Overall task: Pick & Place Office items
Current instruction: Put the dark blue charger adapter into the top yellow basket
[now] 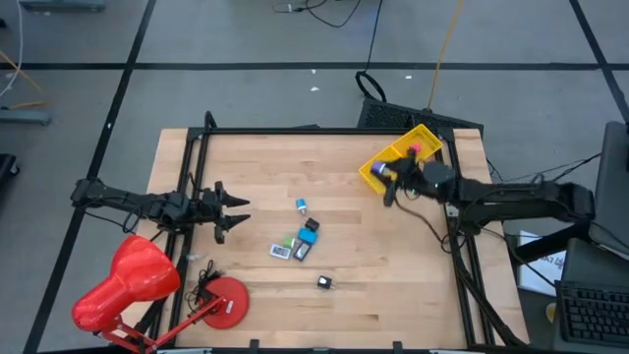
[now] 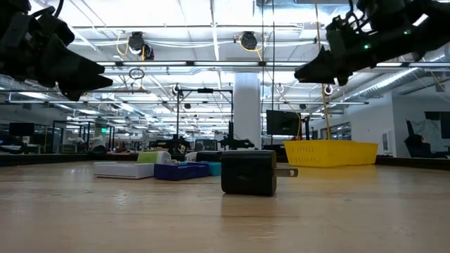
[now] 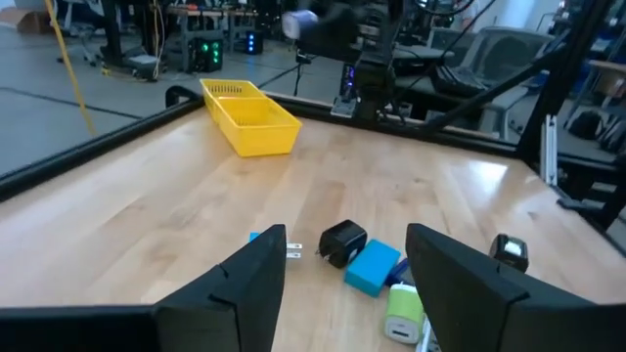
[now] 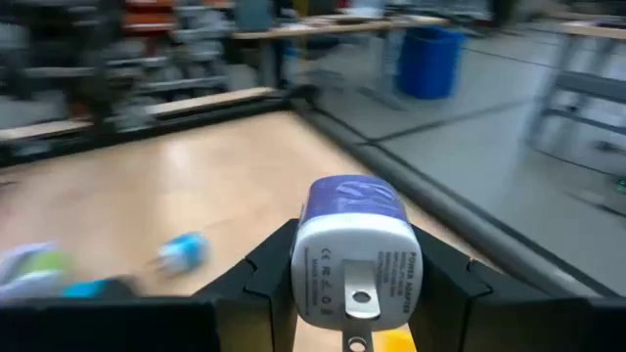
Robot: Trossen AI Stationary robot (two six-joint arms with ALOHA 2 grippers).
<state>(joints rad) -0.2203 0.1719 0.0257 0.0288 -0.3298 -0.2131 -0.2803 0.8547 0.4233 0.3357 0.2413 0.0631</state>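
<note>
A white and purple plug adapter (image 4: 352, 249) is clamped between the fingers of the right gripper (image 1: 390, 177), which is held above the table (image 1: 393, 285) at the near end of the yellow tray (image 1: 393, 155), at about 2 o'clock from the table's centre in the high view. A pink item (image 1: 415, 149) is seen inside the tray.

The left gripper (image 1: 234, 211) is positioned at the 9 o'clock side of the table, raised off the surface, with its fingers (image 3: 245, 284) apart and nothing between them.

The remaining office items are found near the table's centre. A small blue and white piece (image 1: 302, 206) lies at 12 o'clock of the group. Below it, a black block (image 1: 312, 225), a blue block (image 1: 308, 237), a green and white piece (image 1: 288, 242), a flat white piece (image 1: 280, 252) and a dark blue piece (image 1: 301, 253) are clustered close together. A black plug cube (image 1: 324, 283) lies apart, at 5 o'clock of the cluster.

A red desk lamp (image 1: 128, 290) stands at the table's 7 o'clock corner.
</note>
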